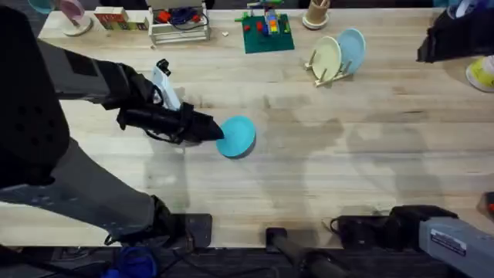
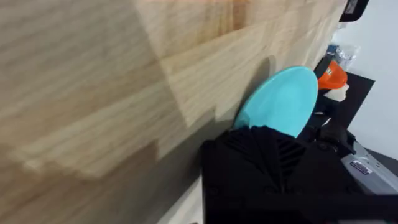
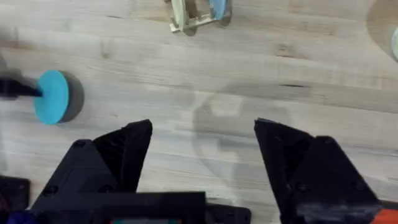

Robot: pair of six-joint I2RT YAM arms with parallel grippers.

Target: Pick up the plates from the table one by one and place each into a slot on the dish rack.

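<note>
A bright turquoise plate (image 1: 238, 137) is clamped by its edge in my left gripper (image 1: 218, 131), which is shut on it over the left-middle of the table (image 1: 324, 170). The plate looks tilted and casts a shadow on the wood. In the left wrist view the plate (image 2: 283, 99) sticks out past the black fingers (image 2: 267, 155). The small wooden dish rack (image 1: 330, 76) stands at the back right with a pale yellow plate (image 1: 326, 55) and a light blue plate (image 1: 352, 48) upright in it. My right gripper (image 3: 202, 162) hangs open high above the table; the rack (image 3: 186, 18) and the turquoise plate (image 3: 51, 96) lie far off.
Along the back edge stand a white wire-frame stand (image 1: 179, 27), wooden blocks (image 1: 120, 19), a green baseplate with bricks (image 1: 268, 32) and a cup (image 1: 316, 14). A pink disc (image 1: 73, 11) is at the back left. A black object (image 1: 455, 35) sits at the far right.
</note>
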